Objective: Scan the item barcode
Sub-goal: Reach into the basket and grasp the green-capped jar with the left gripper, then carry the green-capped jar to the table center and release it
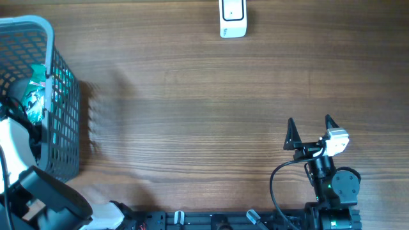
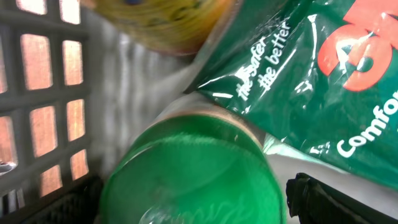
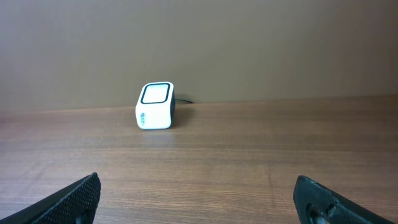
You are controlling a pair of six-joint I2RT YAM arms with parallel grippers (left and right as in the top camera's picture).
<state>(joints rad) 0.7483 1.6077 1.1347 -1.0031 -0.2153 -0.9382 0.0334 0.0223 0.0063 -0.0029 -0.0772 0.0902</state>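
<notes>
We find the left tool point(image 2: 193, 208) wide open inside the basket point(image 1: 64, 121) at 9 o'clock, above a green bottle point(image 2: 193, 168) and a green packet point(image 2: 311, 74). Right tool point(image 1: 310, 124) open at 5 o'clock. Scanner point(image 1: 232, 18) at 12 o'clock on the worktop point(image 1: 192, 96).

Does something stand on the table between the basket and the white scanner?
Nothing visible does. Between the basket and the scanner lies only bare table. The open right claw sits nearer the front edge, off that path.
</notes>
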